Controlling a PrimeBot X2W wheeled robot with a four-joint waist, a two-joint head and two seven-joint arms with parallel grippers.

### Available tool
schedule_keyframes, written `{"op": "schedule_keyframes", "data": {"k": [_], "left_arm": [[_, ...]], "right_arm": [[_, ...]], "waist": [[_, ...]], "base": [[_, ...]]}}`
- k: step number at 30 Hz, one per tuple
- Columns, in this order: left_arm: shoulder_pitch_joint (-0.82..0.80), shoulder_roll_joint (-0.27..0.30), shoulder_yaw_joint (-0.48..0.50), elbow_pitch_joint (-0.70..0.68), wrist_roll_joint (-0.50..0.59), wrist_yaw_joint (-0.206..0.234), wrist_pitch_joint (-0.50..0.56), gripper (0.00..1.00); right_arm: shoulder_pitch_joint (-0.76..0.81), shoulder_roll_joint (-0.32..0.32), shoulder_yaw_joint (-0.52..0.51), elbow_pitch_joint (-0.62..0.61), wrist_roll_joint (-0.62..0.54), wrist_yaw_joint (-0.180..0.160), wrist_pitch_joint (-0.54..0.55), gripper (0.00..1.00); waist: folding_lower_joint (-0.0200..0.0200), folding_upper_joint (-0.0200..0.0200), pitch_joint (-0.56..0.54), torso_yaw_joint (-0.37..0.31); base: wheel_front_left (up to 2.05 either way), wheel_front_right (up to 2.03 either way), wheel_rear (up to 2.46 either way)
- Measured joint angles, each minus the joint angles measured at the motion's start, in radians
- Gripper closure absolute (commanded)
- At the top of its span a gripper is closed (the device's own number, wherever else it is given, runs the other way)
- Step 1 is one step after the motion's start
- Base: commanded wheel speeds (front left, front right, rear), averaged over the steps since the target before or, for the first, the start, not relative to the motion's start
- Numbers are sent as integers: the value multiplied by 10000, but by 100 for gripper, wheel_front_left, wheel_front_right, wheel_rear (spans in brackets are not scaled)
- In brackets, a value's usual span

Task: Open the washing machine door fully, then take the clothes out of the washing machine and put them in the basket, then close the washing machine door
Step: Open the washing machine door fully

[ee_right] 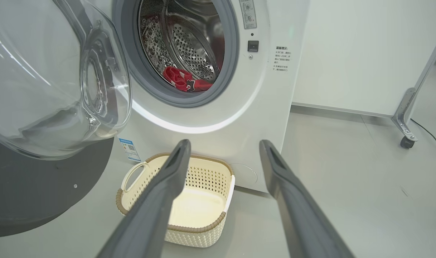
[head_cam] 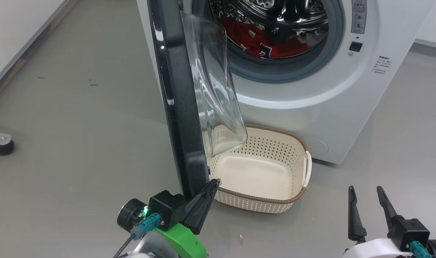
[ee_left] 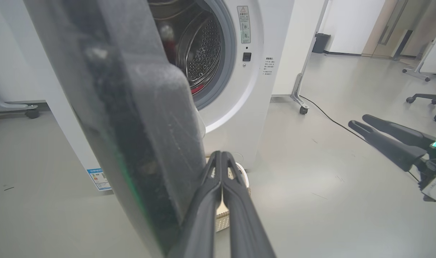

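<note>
The washing machine (head_cam: 329, 107) stands at the upper right with its door (head_cam: 178, 107) swung out, seen edge-on, the clear glass bowl facing the drum. The clothes (head_cam: 261, 43), red, lie low in the steel drum and are also seen as the clothes (ee_right: 182, 79). The basket (head_cam: 271, 145) sits on the floor under the opening, nothing in it. My left gripper (head_cam: 215, 182) is shut, its tips against the door's lower edge on the basket side, with nothing between the fingers (ee_left: 221, 168). My right gripper (head_cam: 364, 191) hangs open at the lower right, apart from everything, and the basket (ee_right: 200, 236) lies beyond its fingers.
A caster (head_cam: 1, 145) rests on the floor at the far left. A wheeled frame leg (ee_left: 298, 96) and a black cable (ee_left: 329, 118) lie right of the machine, with a chair base (ee_left: 425, 98) farther off. Open grey floor surrounds both arms.
</note>
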Motion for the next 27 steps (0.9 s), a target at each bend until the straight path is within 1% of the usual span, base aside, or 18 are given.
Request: {"op": "schedule_keyframes", "data": {"k": [6, 10, 14, 23, 27], "left_arm": [[37, 4, 79, 58, -4, 94, -35, 100], [191, 35, 270, 79, -29, 288, -153, 100], [380, 142, 539, 138, -29, 497, -211, 100], [627, 336, 1103, 207, -13, 727, -428, 100], [647, 453, 1517, 318, -10, 913, -485, 100]], "right_arm": [[1, 17, -33, 52, -2, 36, 0, 0], [0, 29, 0, 82, -15, 46, 0, 0], [0, 58, 15, 125, -29, 121, 0, 0], [0, 59, -8, 128, -31, 123, 0, 0], [0, 61, -35, 128, -71, 123, 0, 0]], "waist": [[0, 0, -65, 248], [0, 0, -109, 384], [0, 0, -152, 439], [0, 0, -128, 458], [0, 0, -89, 440]], "base": [[0, 0, 0], [0, 0, 0], [0, 0, 0], [0, 0, 0], [0, 0, 0]]}}
